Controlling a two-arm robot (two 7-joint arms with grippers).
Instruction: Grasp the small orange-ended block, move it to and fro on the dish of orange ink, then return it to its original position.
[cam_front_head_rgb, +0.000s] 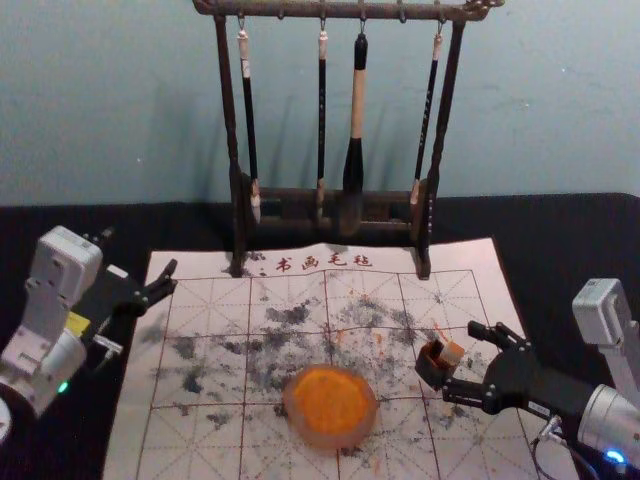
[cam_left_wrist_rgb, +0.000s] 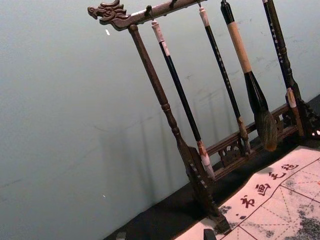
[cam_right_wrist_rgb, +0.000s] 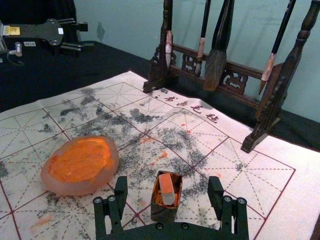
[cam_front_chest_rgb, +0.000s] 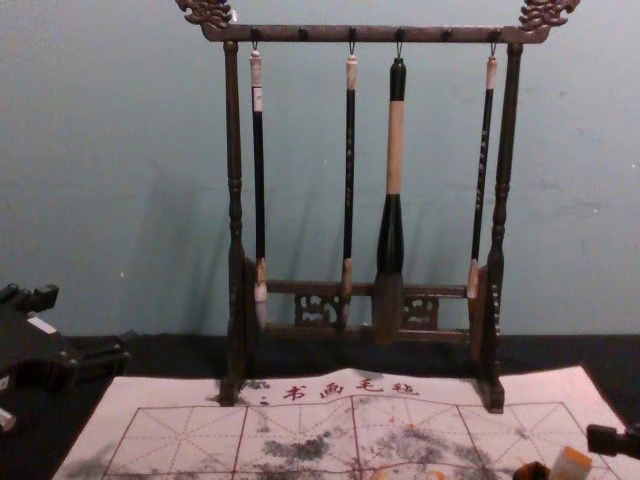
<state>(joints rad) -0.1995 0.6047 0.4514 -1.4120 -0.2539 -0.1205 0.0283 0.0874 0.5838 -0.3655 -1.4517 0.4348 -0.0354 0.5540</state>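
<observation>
Right of centre in the head view, my right gripper (cam_front_head_rgb: 464, 361) is open, its fingers to either side of a small dark box (cam_front_head_rgb: 432, 364). The block (cam_front_head_rgb: 452, 354) stands in that box, tilted. In the right wrist view the orange-ended block (cam_right_wrist_rgb: 167, 189) leans inside the box (cam_right_wrist_rgb: 163, 212), between the open fingers of the right gripper (cam_right_wrist_rgb: 168, 186). A round pale dish of orange ink (cam_front_head_rgb: 331, 403) lies on the mat, left of the box. My left gripper (cam_front_head_rgb: 169, 279) stays parked at the left, open; its fingertips show at the lower edge of the left wrist view.
A dark wooden rack (cam_front_head_rgb: 232, 150) with several hanging brushes stands at the mat's back edge, before the wall. The white gridded mat (cam_front_head_rgb: 205, 355), marked with ink stains, lies on a black-covered table (cam_front_head_rgb: 60, 215).
</observation>
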